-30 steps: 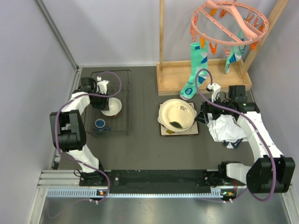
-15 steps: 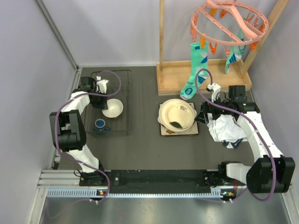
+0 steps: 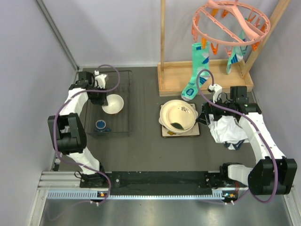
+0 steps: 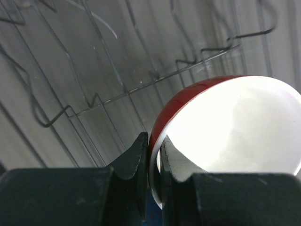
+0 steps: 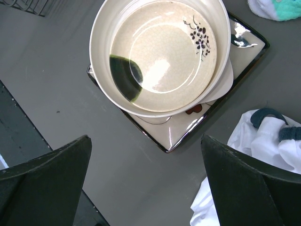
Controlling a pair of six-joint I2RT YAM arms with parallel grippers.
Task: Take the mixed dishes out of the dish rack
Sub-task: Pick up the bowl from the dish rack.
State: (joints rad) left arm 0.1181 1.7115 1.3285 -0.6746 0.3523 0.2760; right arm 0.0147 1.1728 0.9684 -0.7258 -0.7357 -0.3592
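The black wire dish rack (image 3: pixel 128 99) lies at the left of the table. My left gripper (image 3: pixel 100 95) hangs over it, shut on the rim of a small bowl (image 3: pixel 113 104), which is white inside and red outside. In the left wrist view the fingertips (image 4: pixel 139 149) pinch that rim, with the small bowl (image 4: pixel 235 127) tilted above the rack wires (image 4: pixel 94 103). A dark blue mug (image 3: pixel 101 125) stands at the rack's near end. Large cream dishes (image 3: pixel 178 115) are stacked on a square plate (image 3: pixel 165 132) at mid-table. My right gripper (image 5: pixel 146 188) is open beside that square plate (image 5: pixel 188 136) and holds nothing.
A wooden frame (image 3: pixel 202 77) with a pink peg hanger (image 3: pixel 230 21) and teal socks (image 3: pixel 194 70) stands at the back right. A heap of white cloth (image 3: pixel 228 132) lies under my right arm. Grey walls close in on the left and at the back.
My left gripper closed on the small bowl's rim, then rose a little, and the bowl shifted with it. The right arm stayed still.
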